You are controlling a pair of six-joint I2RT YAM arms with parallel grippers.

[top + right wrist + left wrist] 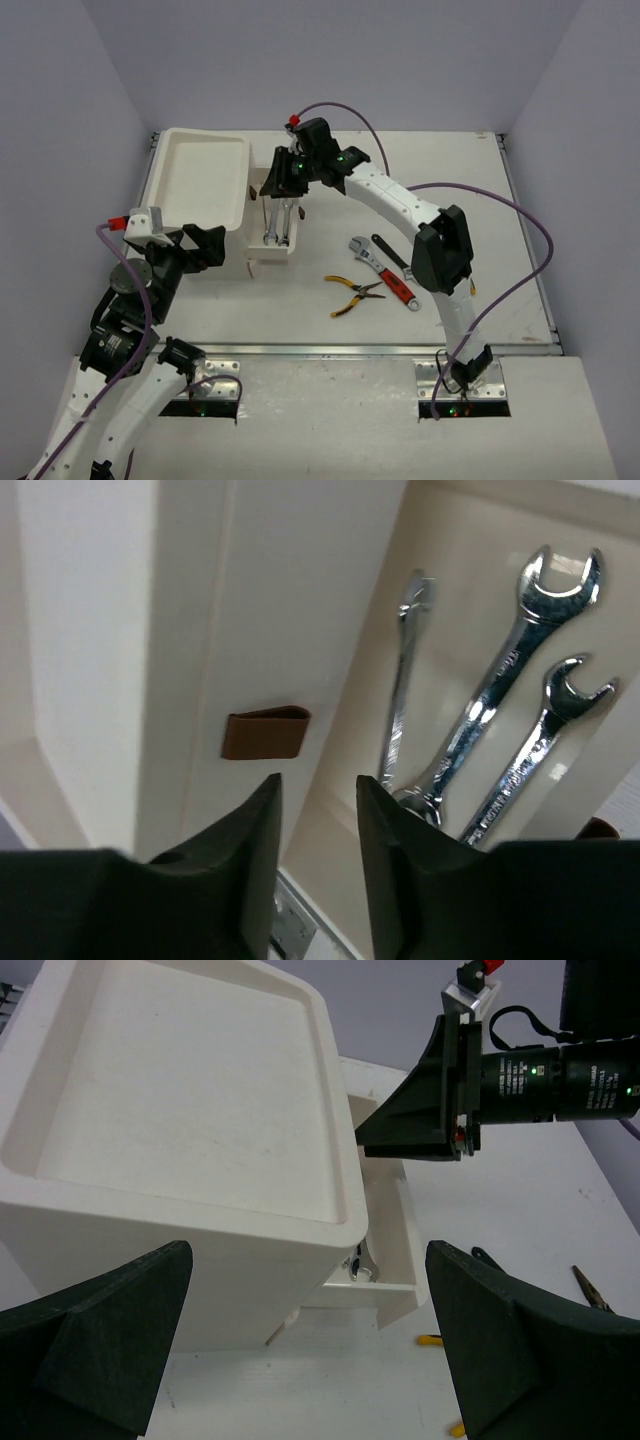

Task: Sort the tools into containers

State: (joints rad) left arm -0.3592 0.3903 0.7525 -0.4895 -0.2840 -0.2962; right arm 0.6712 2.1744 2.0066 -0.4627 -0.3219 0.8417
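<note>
- Spanners (500, 695), three, silver, lying side by side in pulled-out drawer (465, 570) of white box (200, 180).
- Fingers (385, 860) of right gripper (318, 785) slightly apart, nothing between; position directly above drawer.
- Fingers of left gripper (308, 1252) spread wide, empty, beside white box.
- Lift right gripper straight up, clearing drawer wall and dark-red knob (265, 732), before swinging away.
- Keep left gripper clear of drawer path.
- Likely next targets on counter (480, 200): yellow-handled pliers (355, 293), red-handled wrench (385, 272), black wrench (392, 255); approach square to handle, close at mid-length for balance.
</note>
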